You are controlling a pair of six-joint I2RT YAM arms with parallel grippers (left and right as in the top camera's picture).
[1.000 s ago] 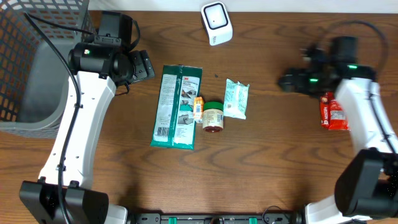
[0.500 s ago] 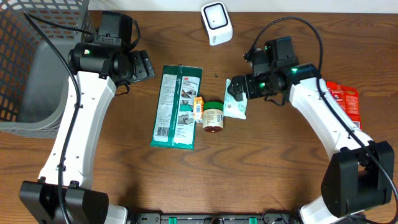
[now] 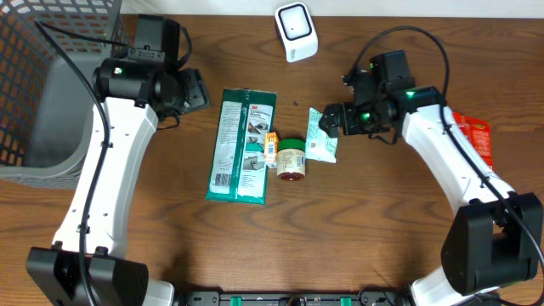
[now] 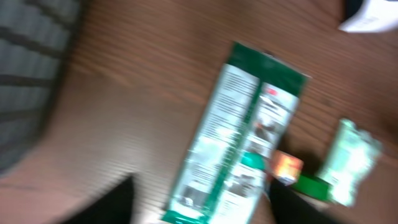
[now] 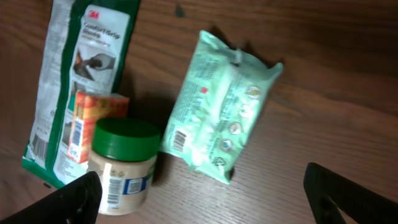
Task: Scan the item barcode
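Wooden tabletop [image 3: 382, 246] in front of me: the right end effector [image 3: 331, 121] has swung over from the red packet [image 3: 476, 140] and hovers, fingers spread wide, just beside the ungrasped pale green packet [image 3: 320, 143], while the left end effector [image 3: 197, 89] hangs empty, fingers apart.

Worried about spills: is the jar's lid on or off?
On: the green lid sits capped on the jar in the right wrist view.
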